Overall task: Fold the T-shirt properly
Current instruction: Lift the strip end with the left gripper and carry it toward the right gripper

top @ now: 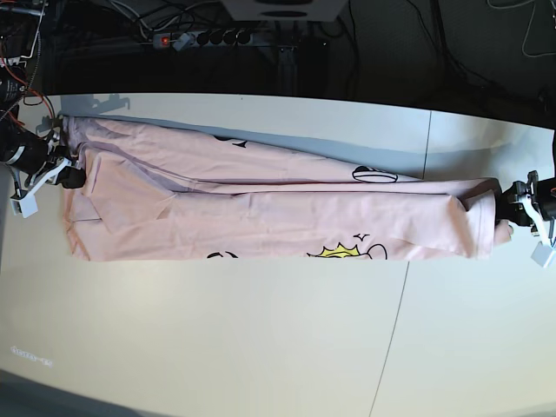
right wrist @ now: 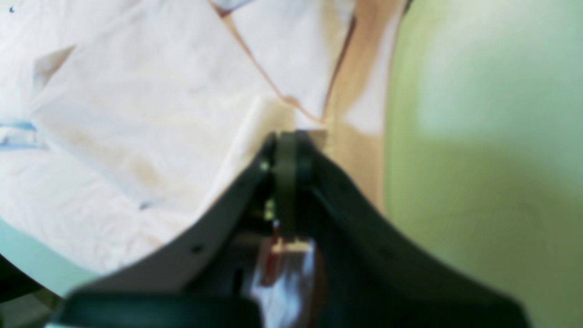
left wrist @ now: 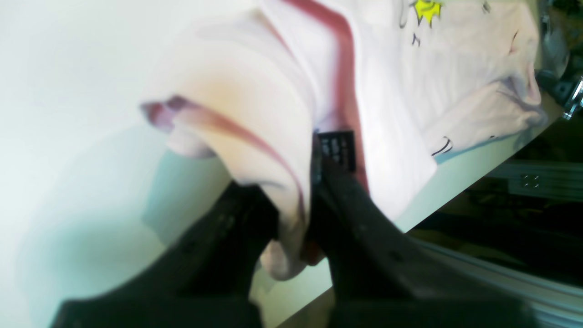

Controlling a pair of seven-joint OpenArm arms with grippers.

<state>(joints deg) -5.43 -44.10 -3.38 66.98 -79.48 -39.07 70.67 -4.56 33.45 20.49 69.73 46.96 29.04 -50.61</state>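
The T-shirt (top: 278, 217) lies stretched as a long band across the table (top: 261, 347), its long axis running from the left hand (top: 512, 211), closed on one short end, to the right hand (top: 68, 176), closed on the other.

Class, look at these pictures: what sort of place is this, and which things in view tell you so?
Probably a robotics lab or test bench: a plain white table, a power strip with loose cables behind it, and two robot arms stretching a T-shirt between them.
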